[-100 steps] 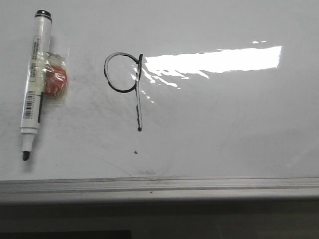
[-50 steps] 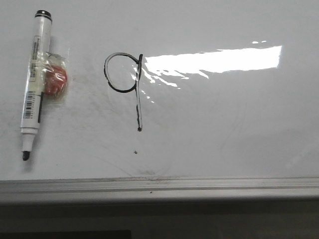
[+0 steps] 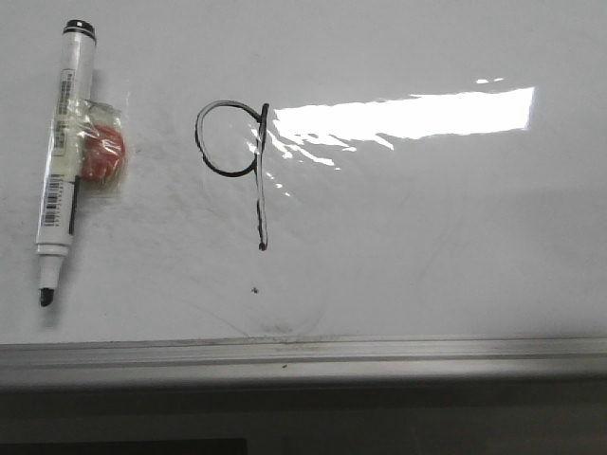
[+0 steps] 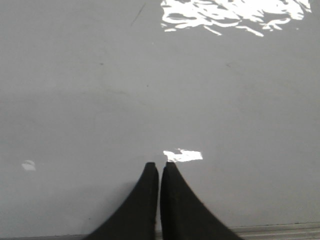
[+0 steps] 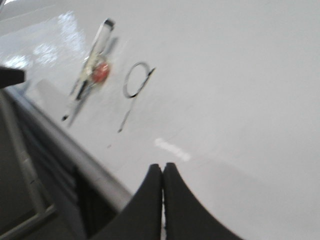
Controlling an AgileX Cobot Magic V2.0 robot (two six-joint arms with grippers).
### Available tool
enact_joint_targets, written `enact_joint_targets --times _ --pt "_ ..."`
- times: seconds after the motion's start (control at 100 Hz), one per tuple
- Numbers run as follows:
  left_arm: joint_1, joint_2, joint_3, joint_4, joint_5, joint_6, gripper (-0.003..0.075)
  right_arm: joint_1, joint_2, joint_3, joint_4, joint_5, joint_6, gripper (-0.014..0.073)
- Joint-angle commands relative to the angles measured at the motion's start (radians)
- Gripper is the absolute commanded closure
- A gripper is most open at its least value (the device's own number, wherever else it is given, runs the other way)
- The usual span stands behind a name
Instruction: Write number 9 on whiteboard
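Well right of the number 9 (image 3: 237, 166), whiteboard (image 3: 427, 246) lies open

number 9 (image 3: 237, 166) | drawn on whiteboard (image 3: 427, 256) | marker (image 3: 63, 156) label unreadable

A: How many boards?
B: 1 large glossy white whiteboard (image 3: 427, 246) with a grey metal edge rail; it serves as the worktop.

A: Drawn figures on it?
B: 1 thin black hand-drawn number 9 (image 3: 237, 161), a round loop with a straight stem. Also 1 small dark speck (image 3: 255, 289) below the stem.

A: Pens?
B: 1 white marker pen with a black end and black tip (image 3: 60, 161).

A: Anything beside it?
B: 1 small round red object in a clear wrapper (image 3: 100, 154), touching the marker.

A: Hands?
B: 2 black ones: the left hand (image 4: 159, 170) and the right hand (image 5: 162, 170), 1 in each wrist view.
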Motion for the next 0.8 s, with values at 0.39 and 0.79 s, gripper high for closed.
enact_joint_targets --times 0.39,0.79 --pt "0.0 -0.028 0.039 -0.012 -0.068 -0.008 0.0741 -0.596 -0.108 0.137 -0.017 -0.319 -0.045 0.0657" --pt "0.0 -0.028 0.039 -0.012 -0.068 -0.008 0.0741 -0.752 -0.283 0.135 0.131 0.145 -0.167 0.0657"
